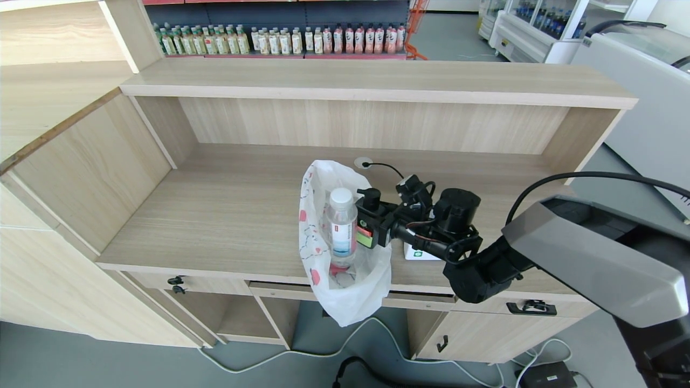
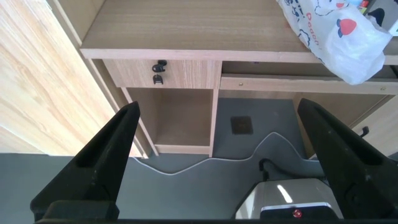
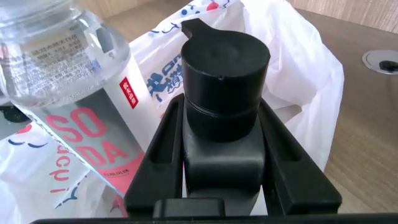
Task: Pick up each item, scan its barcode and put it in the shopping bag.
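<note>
— What's over on the left?
— The pale wood counter [image 1: 226, 210], bare boards running in from its side wall, with a raised ledge behind. Past the ledge, a drink shelf [image 1: 280, 40] lines the back of the room. Under the counter's front edge is a drawer [image 2: 160, 65] with a black handle. The left gripper [image 2: 219, 109] hangs in front of the counter over the grey floor [image 2: 186, 193], its fingers wide apart and holding nothing.

— And in the middle?
— The shopping bag [image 1: 315, 237], white plastic with red and blue print, sits at the counter's front edge, and its bottom sags over it. A clear bottle [image 1: 340, 226] with a white cap stands upright inside.

— Where's the item in hand?
— The black pump bottle [image 1: 370, 198] is at the bag's right rim, just beside the clear bottle. The right gripper [image 1: 377, 221] is clamped on its body from both sides.

— Farther right?
— A round cable port [image 1: 364, 162] lies behind the bag, and a small white box [image 1: 418, 252] sits on the counter under the right arm. Glass-topped freezers [image 1: 636, 48] stand at the room's far right. Cables [image 1: 347, 362] trail on the floor beneath the counter.
</note>
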`<state>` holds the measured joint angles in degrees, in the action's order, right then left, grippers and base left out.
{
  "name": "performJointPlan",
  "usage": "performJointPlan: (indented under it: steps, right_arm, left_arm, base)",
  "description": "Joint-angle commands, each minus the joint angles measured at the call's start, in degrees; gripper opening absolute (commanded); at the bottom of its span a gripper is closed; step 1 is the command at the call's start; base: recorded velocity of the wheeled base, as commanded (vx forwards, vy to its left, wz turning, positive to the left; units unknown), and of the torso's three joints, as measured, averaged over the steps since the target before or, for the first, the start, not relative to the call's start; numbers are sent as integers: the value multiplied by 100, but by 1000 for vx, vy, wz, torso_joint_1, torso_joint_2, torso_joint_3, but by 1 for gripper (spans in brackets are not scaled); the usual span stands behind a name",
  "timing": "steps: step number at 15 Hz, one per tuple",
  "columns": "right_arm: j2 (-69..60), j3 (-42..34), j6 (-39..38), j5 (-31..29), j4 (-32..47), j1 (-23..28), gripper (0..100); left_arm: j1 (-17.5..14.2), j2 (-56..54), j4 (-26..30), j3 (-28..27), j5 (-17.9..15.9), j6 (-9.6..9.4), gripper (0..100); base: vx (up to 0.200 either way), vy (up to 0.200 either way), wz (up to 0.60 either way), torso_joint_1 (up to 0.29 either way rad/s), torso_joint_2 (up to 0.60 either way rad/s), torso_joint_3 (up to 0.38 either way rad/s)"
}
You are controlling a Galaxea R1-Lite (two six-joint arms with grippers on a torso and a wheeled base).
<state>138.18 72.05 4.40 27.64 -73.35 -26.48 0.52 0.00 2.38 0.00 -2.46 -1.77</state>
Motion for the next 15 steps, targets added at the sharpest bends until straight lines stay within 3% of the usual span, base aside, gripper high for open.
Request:
performJointPlan:
  steps: [1,5,6,12,15]
  right_arm:
    - [60,-33,8,5,5,11,0]
    - [86,-15,17,5,40,20,0]
    - [86,-24,26,5,40,20,100]
    - [-177,-59,-80,5,40,46,100]
    - [-740,-437,-273,14,14,292,100]
  left_arm:
    - [0,9,0,0,0,1,100]
    - [0,9,0,0,0,1,100]
    - [0,9,0,0,0,1,100]
    - [0,9,0,0,0,1,100]
    - [0,9,0,0,0,1,100]
  base:
    - [0,0,0,0,0,0]
    - [0,0,0,0,0,0]
    - [0,0,0,0,0,0]
    - [0,0,0,0,0,0]
    - [0,0,0,0,0,0]
